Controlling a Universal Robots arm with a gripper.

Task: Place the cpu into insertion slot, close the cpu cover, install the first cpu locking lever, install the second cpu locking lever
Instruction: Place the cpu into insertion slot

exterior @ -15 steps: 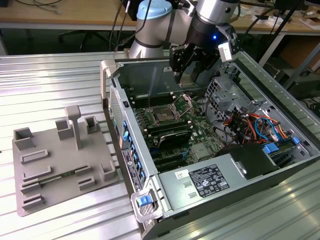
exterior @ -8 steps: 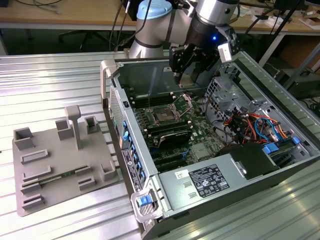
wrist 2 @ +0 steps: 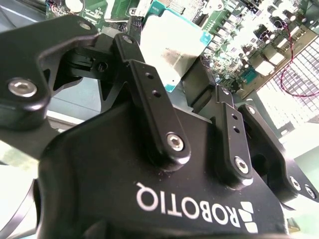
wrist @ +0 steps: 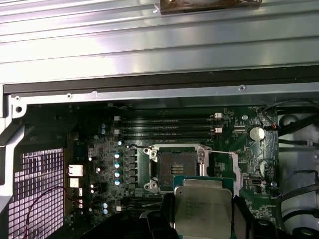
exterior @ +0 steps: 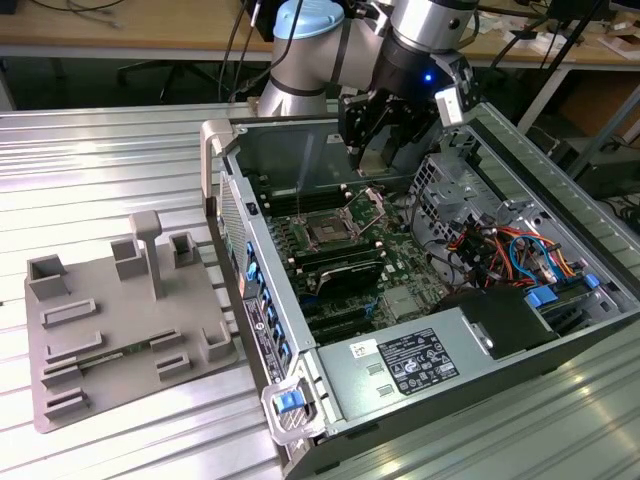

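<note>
My gripper hangs inside the open computer case, above the motherboard, shut on the cpu. The chip's silver-grey top shows between the two black fingers in both wrist views, with its green-edged board visible as the cpu. The insertion slot is a dark square socket with a silver rim, lying bare on the board just beyond the chip; in the exterior view the insertion slot sits below and toward the left of the gripper. The cpu cover stands swung open beside the socket.
The case's metal walls ring the board. Long black RAM slots run beside the socket. Coloured cables and a drive bay fill the exterior view's right; a power supply lies in front. A grey fixture plate rests outside on the ribbed table.
</note>
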